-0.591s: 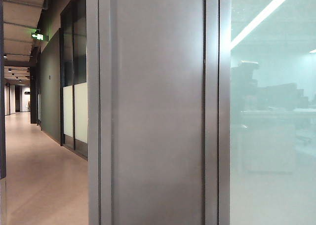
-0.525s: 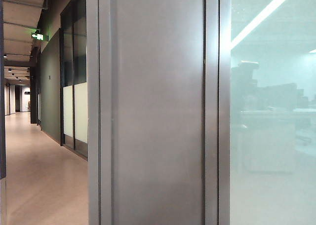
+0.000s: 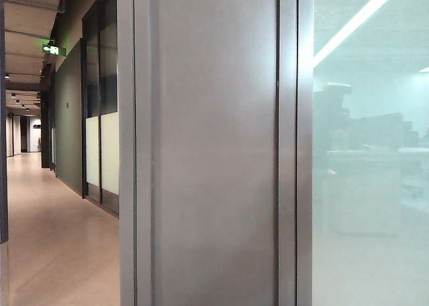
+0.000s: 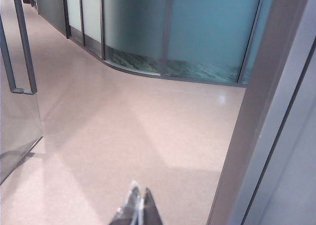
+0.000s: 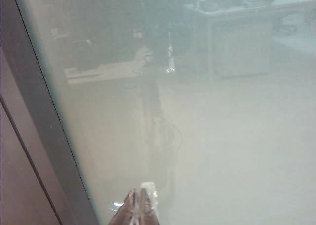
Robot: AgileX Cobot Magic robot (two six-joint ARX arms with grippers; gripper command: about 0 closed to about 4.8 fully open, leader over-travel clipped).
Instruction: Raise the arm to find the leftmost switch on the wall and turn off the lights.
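Observation:
No switch shows in any view. In the left wrist view my left gripper [image 4: 139,193] is shut with nothing in it, its dark tips together above the pinkish floor [image 4: 148,126], next to a grey door frame [image 4: 256,116]. My right gripper [image 5: 139,191] is shut and empty too, close in front of a frosted glass pane [image 5: 237,136]. A dark, blurred silhouette of the arm [image 5: 153,111] appears in that glass. Neither gripper is visible in the exterior view, which faces a grey wall panel [image 3: 214,158].
A corridor [image 3: 53,232] runs away at the exterior view's left, with dark doors and a green exit sign [image 3: 51,49]. Frosted glass [image 3: 369,185] fills its right side. A glass door with a metal handle [image 4: 22,52] and a curved glass wall [image 4: 197,37] border the floor.

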